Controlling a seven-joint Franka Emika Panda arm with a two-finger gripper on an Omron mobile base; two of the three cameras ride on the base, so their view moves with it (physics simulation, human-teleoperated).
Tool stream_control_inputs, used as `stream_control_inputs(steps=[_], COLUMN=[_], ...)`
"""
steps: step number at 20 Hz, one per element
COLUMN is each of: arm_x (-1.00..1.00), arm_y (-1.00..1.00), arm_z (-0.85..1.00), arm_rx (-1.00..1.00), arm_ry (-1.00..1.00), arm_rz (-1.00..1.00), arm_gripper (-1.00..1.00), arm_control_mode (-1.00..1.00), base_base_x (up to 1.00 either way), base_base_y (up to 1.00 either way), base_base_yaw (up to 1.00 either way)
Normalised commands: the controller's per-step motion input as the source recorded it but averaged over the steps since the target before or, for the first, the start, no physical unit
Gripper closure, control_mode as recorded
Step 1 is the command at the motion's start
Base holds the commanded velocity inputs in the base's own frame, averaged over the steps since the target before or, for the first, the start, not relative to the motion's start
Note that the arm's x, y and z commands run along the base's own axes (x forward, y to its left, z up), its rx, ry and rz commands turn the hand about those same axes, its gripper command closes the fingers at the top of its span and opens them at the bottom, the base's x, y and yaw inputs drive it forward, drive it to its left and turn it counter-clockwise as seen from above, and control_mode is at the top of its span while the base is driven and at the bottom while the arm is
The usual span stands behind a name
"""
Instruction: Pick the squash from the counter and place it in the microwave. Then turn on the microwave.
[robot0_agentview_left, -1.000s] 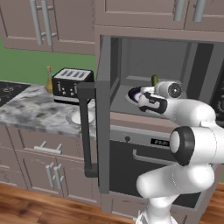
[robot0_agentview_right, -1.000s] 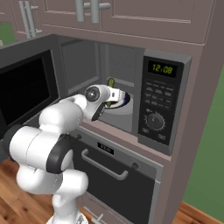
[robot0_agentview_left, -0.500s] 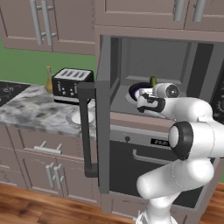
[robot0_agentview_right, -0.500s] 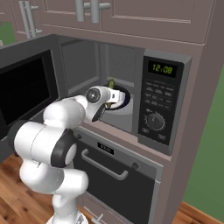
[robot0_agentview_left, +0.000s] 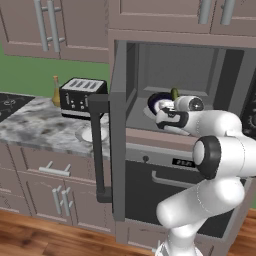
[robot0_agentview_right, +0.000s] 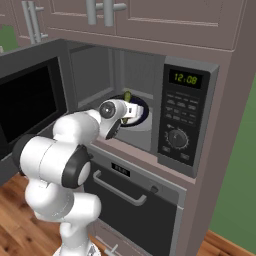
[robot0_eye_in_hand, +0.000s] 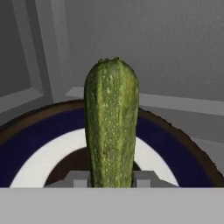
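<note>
The squash (robot0_eye_in_hand: 111, 122), dark olive green and bumpy, stands between my fingertips (robot0_eye_in_hand: 78, 178) with my gripper (robot0_eye_in_hand: 111, 179) shut around its middle. It hangs just over a blue-and-white plate (robot0_eye_in_hand: 39, 144) inside the microwave (robot0_agentview_left: 200, 70). From the base, the squash (robot0_agentview_left: 174, 93) pokes up above the gripper (robot0_agentview_left: 172, 104) over the plate (robot0_agentview_left: 154, 102). In the right base view the squash (robot0_agentview_right: 127, 95) and gripper (robot0_agentview_right: 131, 107) are deep in the microwave (robot0_agentview_right: 181, 117) cavity. The counter (robot0_agentview_left: 30, 127) lies to the left.
The microwave door (robot0_agentview_left: 117, 125) stands wide open to the left, its bar handle (robot0_agentview_left: 97, 145) facing out. A black toaster (robot0_agentview_left: 82, 95), an amber bottle (robot0_agentview_left: 56, 90) and a small plate (robot0_agentview_left: 90, 134) sit on the counter. An oven (robot0_agentview_right: 130, 200) lies below the microwave.
The hand has shifted slightly inside the microwave with the squash still in its grip. The door and the counter things have not moved.
</note>
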Motion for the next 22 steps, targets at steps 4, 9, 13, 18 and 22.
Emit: stream_control_inputs(steps=[4, 9, 13, 18, 22], arm_x=[0.0, 0.0, -0.03, -0.42, -0.46], arm_y=[0.0, 0.0, 0.0, -0.01, 0.0], arm_z=[0.0, 0.0, 0.02, 0.15, 0.24], arm_rx=[0.0, 0.0, 0.0, 0.0, 0.0], arm_ry=[0.0, 0.0, 0.0, -0.11, -0.14], arm_rz=[0.0, 0.0, 0.0, 0.0, 0.0], arm_gripper=[-1.0, -1.0, -1.0, -1.0, -1.0], arm_control_mode=[-1.0, -1.0, -1.0, -1.0, -1.0], base_base_x=[0.0, 0.0, 0.0, 0.0, 0.0], base_base_y=[0.0, 0.0, 0.0, 0.0, 0.0], base_base_yaw=[0.0, 0.0, 0.0, 0.0, 0.0])
